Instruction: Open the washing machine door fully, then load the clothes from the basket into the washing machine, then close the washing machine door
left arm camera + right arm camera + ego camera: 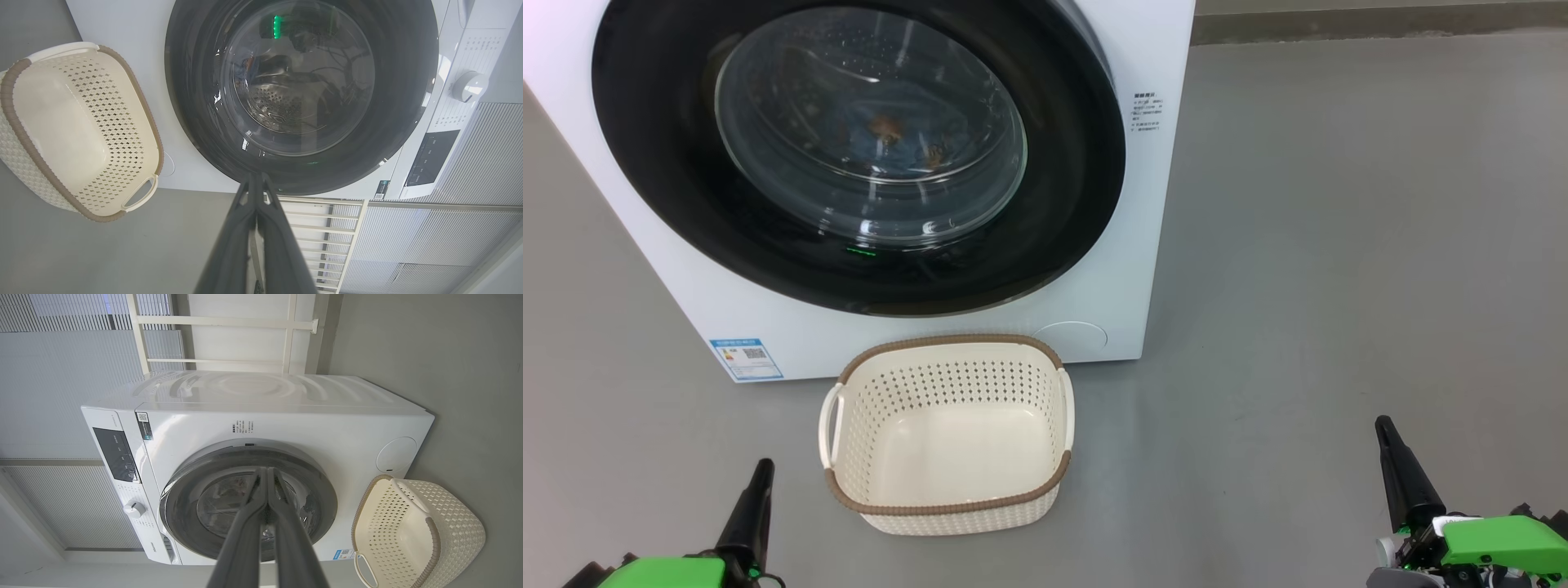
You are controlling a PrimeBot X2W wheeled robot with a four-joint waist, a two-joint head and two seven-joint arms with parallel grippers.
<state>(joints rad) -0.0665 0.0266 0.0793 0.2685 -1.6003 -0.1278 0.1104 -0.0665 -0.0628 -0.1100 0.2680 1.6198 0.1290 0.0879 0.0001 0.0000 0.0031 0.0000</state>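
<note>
The washer door [858,155] sits shut on the white washer [1143,245], with blue bear-print clothes [890,135] visible behind its glass. The basket [947,339] stands on the floor [1339,245] just before it. Low at either side, the left claw [764,465] and right claw [1382,423] are each pressed together.

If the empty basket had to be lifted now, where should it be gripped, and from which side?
Probably the white handle on the left side of the basket, approached from the left by the left gripper. The handle bows out from the wall, leaving a gap for one finger, and it faces that gripper. The jaws are shut, so they would need opening first.
</note>
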